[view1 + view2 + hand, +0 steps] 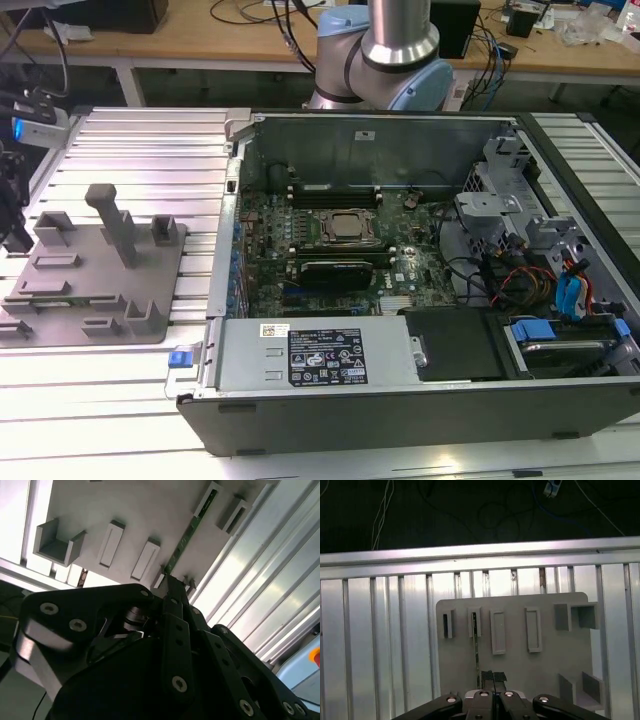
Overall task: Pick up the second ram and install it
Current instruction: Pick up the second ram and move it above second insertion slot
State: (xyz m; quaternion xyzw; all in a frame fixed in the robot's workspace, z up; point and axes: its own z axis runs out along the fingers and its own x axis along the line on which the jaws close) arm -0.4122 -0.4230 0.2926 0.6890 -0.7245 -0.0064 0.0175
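Green second ram in grey fixture | gripper fingers together beside it

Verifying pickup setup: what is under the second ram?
The second ram stands on the gray fixture plate, each end in a slotted holder.

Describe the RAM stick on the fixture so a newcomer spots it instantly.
Find the grey fixture plate on the ribbed table beside the open PC case. Among its raised rectangular holders, the RAM stick stands on edge, each end slotted into a holder. It is the only thin green strip; everything around it is grey.
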